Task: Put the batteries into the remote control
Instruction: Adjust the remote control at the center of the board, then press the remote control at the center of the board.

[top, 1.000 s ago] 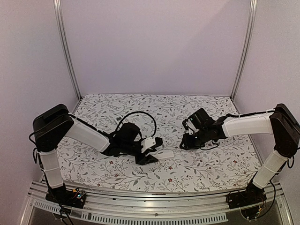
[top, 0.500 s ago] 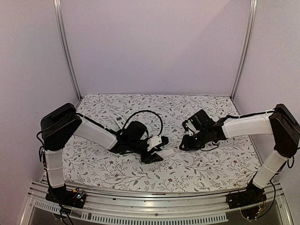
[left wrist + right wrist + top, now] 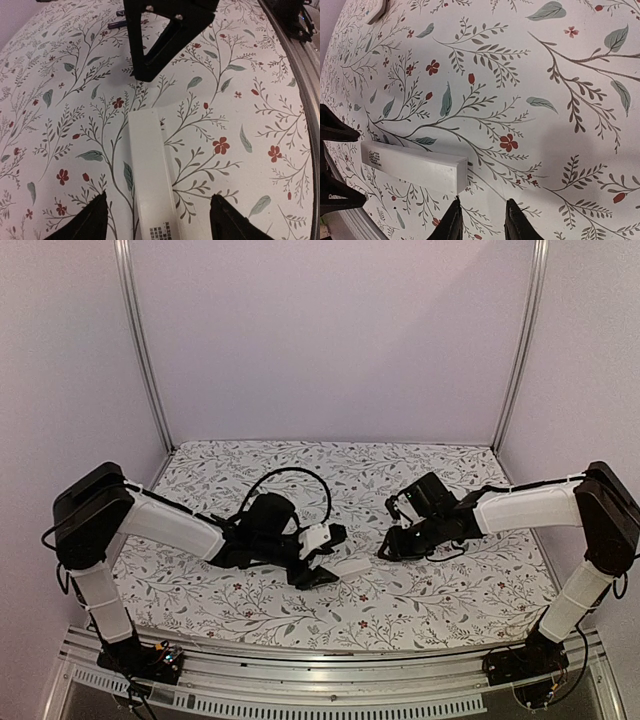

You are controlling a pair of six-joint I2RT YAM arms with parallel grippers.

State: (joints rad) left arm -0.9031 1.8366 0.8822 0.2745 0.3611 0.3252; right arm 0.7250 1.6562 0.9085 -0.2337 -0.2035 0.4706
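Observation:
A long white box is lying flat on the flowered cloth, with small print at its near end. It also shows in the top view and the right wrist view. My left gripper is open wide, with one finger on each side of the box and not touching it. My right gripper is open and empty, its tips just off the box's far end. No batteries show for certain. A small dark slim shape lies beside the right gripper, too blurred to tell.
The remote control lies on the cloth at the back left, also in the top view. The metal rail of the table's near edge runs close to the left gripper. Both grippers face each other mid-table.
My left arm shifted, its shoulder and elbow swinging right and then back left, while its gripper stayed at the box. The right gripper edged slightly left. The box has not moved.

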